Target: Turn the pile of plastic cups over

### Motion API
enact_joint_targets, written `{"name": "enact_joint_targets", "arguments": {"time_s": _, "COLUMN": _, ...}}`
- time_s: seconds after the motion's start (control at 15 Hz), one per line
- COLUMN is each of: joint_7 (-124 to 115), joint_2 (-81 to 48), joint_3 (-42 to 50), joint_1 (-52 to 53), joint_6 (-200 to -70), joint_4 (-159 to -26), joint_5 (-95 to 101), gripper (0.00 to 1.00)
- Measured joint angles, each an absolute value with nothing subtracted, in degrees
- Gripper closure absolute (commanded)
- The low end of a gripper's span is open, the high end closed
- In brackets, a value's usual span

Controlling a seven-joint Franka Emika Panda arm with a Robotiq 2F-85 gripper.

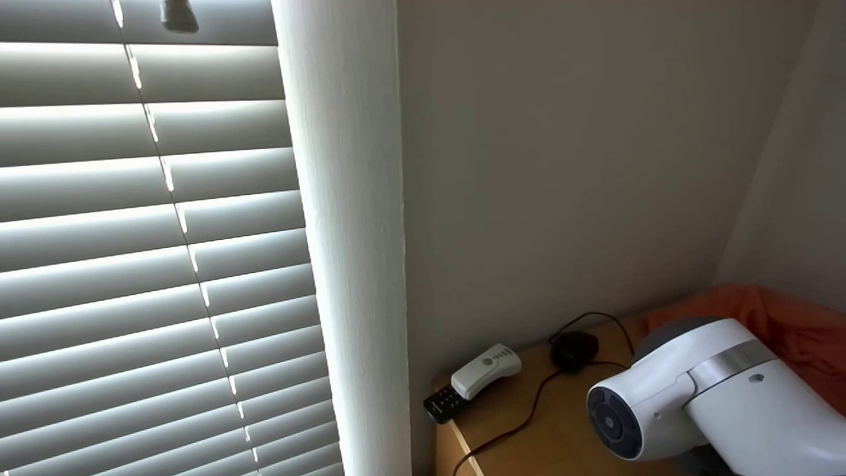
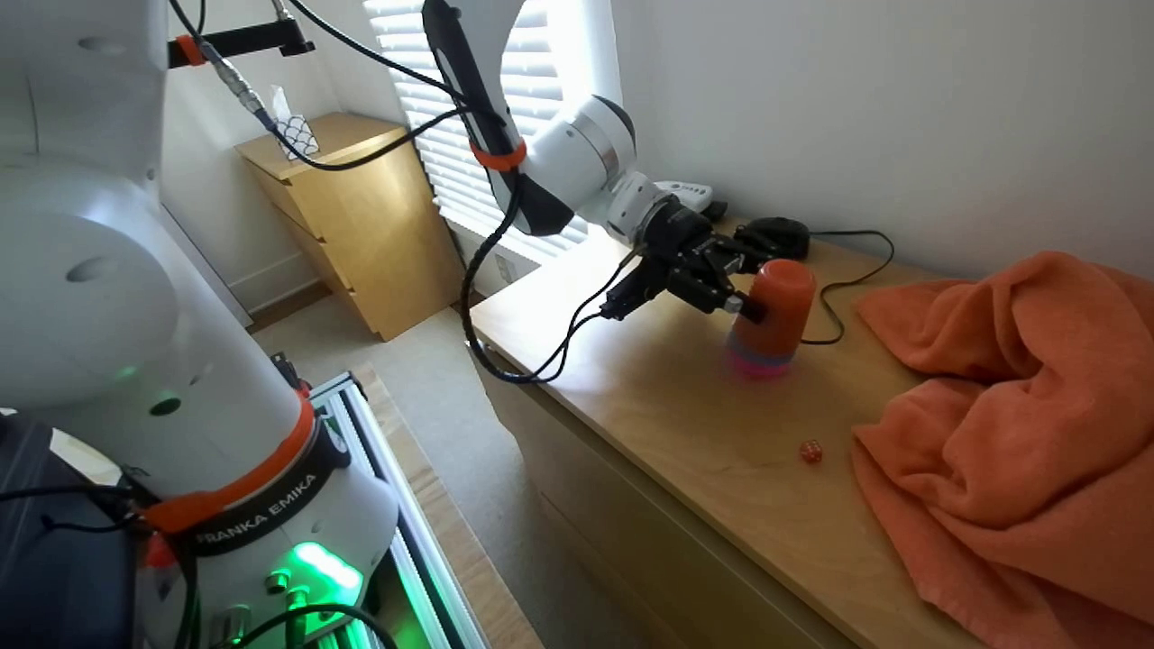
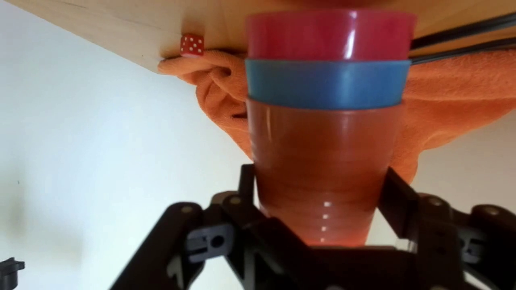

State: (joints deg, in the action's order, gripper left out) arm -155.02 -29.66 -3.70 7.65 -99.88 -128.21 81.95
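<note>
Cups, nested mouth-down, are between the wall-side and robot-side edges of the dresser top. The gripper, parted to cup width, clasps only the orange cup — loose nesting could shed the others on lifting. Inside it fits the blue cup; inside that, the pink cup.

Gripper holds stacked cups — orange, blue, red — dark fingers apparently touching both sides; die near orange cloth.
</note>
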Motion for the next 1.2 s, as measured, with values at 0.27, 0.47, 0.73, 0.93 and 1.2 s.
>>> {"name": "enact_joint_targets", "arguments": {"time_s": 0.27, "joint_7": -155.02, "joint_2": -30.77, "joint_3": -4.04, "joint_1": 7.65, "joint_6": -99.80, "joint_4": -127.29, "joint_5": 81.95, "gripper": 0.00}}
{"name": "enact_joint_targets", "arguments": {"time_s": 0.47, "joint_7": -154.90, "joint_2": -30.84, "joint_3": -4.46, "joint_1": 7.56, "joint_6": -99.84, "joint_4": -127.12, "joint_5": 81.95, "gripper": 0.00}}
{"name": "enact_joint_targets", "arguments": {"time_s": 0.73, "joint_7": -153.84, "joint_2": -27.54, "joint_3": -5.05, "joint_1": 6.36, "joint_6": -102.24, "joint_4": -127.98, "joint_5": 81.78, "gripper": 0.00}}
{"name": "enact_joint_targets", "arguments": {"time_s": 0.93, "joint_7": -149.42, "joint_2": -20.71, "joint_3": -4.94, "joint_1": 2.96, "joint_6": -110.66, "joint_4": -130.75, "joint_5": 81.64, "gripper": 0.00}}
{"name": "enact_joint_targets", "arguments": {"time_s": 1.2, "joint_7": -139.16, "joint_2": -10.37, "joint_3": -2.53, "joint_1": -3.05, "joint_6": -127.17, "joint_4": -135.09, "joint_5": 79.95, "gripper": 0.00}}
